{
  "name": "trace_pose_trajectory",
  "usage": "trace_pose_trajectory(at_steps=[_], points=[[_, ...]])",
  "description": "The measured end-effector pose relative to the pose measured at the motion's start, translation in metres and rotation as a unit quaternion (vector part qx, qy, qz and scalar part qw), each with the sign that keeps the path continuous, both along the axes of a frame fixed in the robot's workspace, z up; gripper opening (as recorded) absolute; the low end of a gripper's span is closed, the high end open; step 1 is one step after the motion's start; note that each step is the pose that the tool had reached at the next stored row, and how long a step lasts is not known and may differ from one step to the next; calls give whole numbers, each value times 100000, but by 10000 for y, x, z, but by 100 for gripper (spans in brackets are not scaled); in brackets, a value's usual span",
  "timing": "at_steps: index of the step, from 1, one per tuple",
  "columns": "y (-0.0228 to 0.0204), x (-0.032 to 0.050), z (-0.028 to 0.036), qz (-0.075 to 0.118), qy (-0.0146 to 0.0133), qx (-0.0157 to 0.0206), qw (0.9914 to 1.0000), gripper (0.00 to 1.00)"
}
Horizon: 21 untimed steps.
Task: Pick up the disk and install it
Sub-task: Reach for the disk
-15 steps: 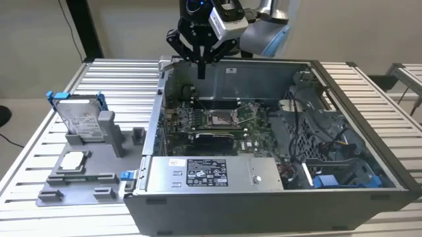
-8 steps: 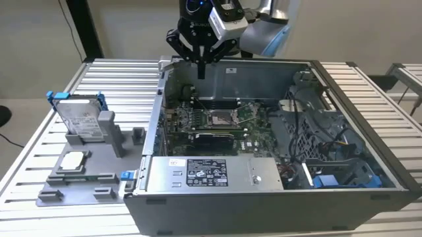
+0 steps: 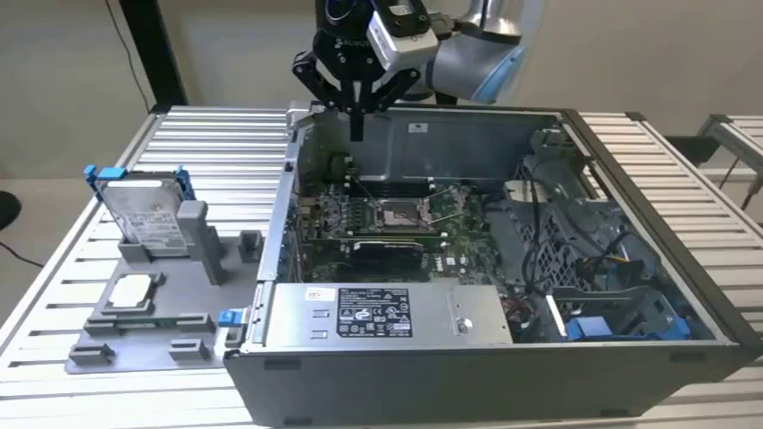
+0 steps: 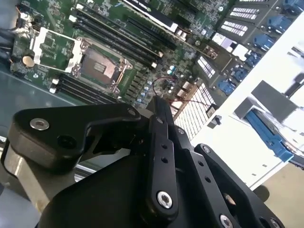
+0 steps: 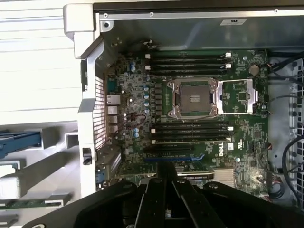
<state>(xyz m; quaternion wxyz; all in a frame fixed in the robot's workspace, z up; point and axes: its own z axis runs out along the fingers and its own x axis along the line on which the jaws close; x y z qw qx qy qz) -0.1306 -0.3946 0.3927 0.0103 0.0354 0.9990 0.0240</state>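
An open computer case (image 3: 667, 192) lies on its side on a slatted metal table (image 3: 214, 134), with a robot arm above it.

Nearest in the exterior view, a large grey box with a white-and-black label (image 3: 381, 313) fills the front of the case. Towards the exterior view's left, outside the case, a grey holder (image 3: 197, 246) rests on the table. A small square silver chip (image 3: 131, 293) lies flat on its near part.

Further back on that holder stands the disk (image 3: 143, 219), upright and leaning slightly, with its white label facing the camera. A blue bracket (image 3: 105, 172) frames its top and sides. The disk is outside the case and well apart from the arm, with nothing touching it.

Inside the case, behind the grey box, lies the green motherboard (image 3: 357, 210), with a square processor socket (image 3: 399, 213) near its middle. Both wrist views look down on the same board (image 4: 142, 80) (image 5: 142, 95) and socket (image 4: 99, 64) (image 5: 192, 97). Long black memory slots (image 5: 190, 59) run along either side of the socket. Black cables (image 3: 537, 214) trail through the case's half towards the exterior view's right.

The black gripper (image 3: 356, 132) hangs point-down over the motherboard, in front of the far wall of the case. Its two fingers are pressed together into one thin stem and carry nothing (the wrist views show the same closed tip (image 4: 156, 100) (image 5: 166, 167) above the board). It touches neither the case nor the board.
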Motion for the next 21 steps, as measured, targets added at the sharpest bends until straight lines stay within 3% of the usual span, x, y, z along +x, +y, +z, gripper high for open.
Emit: trace_pose_trajectory(at_steps=[8,21], points=[[63,-153,0,-1,-4,4,100000,0],[66,-618,0,3,-2,0,100000,0]])
